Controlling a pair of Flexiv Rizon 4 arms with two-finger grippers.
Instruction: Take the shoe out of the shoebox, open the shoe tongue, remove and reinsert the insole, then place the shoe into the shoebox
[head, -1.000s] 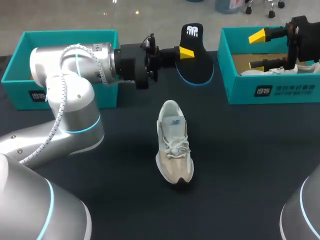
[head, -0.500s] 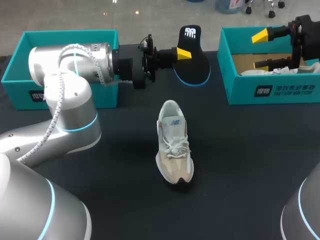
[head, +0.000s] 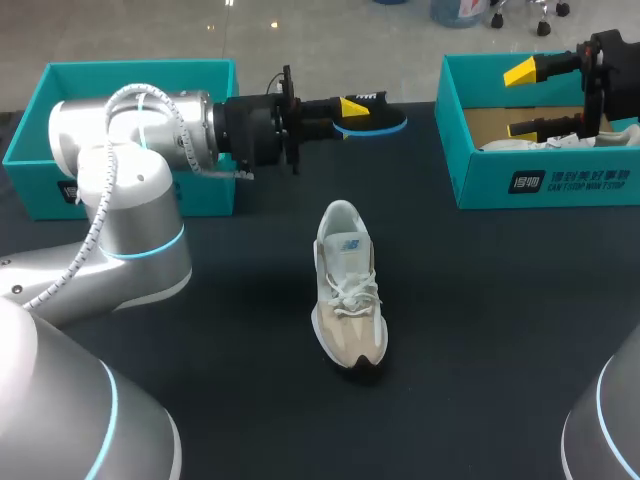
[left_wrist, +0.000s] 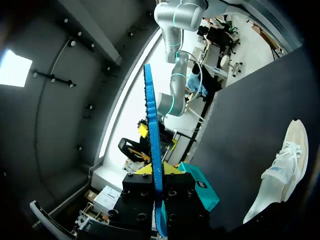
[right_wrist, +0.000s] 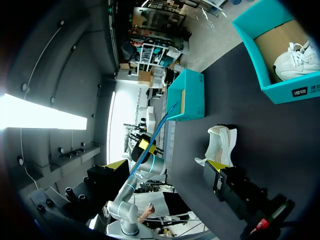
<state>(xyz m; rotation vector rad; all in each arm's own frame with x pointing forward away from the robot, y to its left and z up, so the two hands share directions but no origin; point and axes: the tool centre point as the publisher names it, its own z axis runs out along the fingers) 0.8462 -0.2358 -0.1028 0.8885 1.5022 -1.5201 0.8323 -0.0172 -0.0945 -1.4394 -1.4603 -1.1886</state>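
Turned since a second ago, the insole (head: 375, 120) now lies flat and edge-on at upper middle, pinched by the left gripper (head: 350, 108). The right gripper (head: 512, 100) hangs spread above the shoebox (head: 540, 185) at upper right. The shoe (head: 348, 285) sits mid-frame on the counter (head: 480, 330).

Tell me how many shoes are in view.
2. The beige shoe stands mid-table; the white shoe lies in the right shoebox. The left shoebox's inside is hidden.

Two teal shoeboxes, left shoebox (head: 130, 72) and right shoebox (head: 560, 185), two pale shoes, desk shoe (head: 348, 290) and boxed shoe (head: 545, 144), one black insole (head: 372, 122).
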